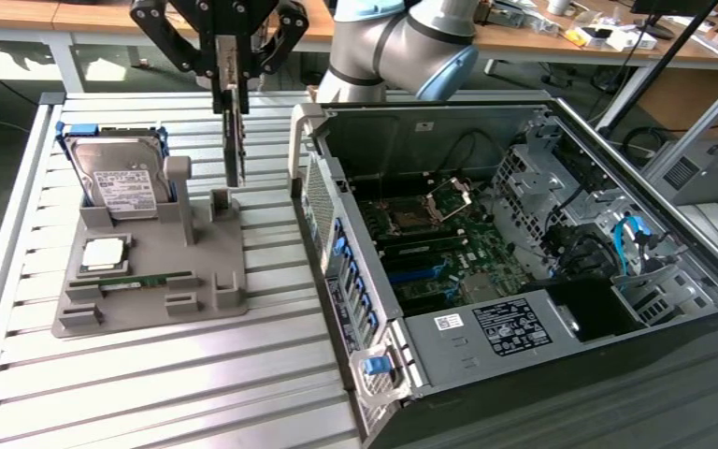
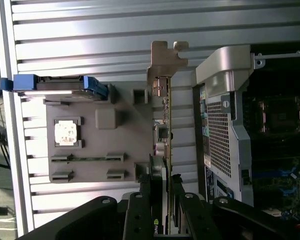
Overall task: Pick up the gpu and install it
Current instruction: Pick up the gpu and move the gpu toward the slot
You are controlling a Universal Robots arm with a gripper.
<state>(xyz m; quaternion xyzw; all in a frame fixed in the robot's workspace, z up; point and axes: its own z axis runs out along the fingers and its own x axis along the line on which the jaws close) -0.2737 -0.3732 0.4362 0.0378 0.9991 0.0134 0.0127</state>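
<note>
The tool [image 1: 235,89] is clamped on the upper end of the graphics card [image 1: 235,140], with its 2 fingers [image 2: 140,215] pressing the card's 2 faces. The card hangs upright and edge-on. Its lower end is well clear above the grey holder [image 1: 209,281], by the side nearest the computer case [image 1: 322,187]. In the wrist view the card's silver end bracket [image 2: 166,57] points away from the tool.

The holder lies on the slatted metal counter [image 1: 147,393]. It carries a hard drive [image 1: 116,182] standing on edge in blue rails, a processor chip [image 1: 104,253] lying flat and a green memory stick [image 1: 135,279]. Just beside the holder, on the exterior view's right, the case lies with its side open and the motherboard [image 1: 440,253] bare.
</note>
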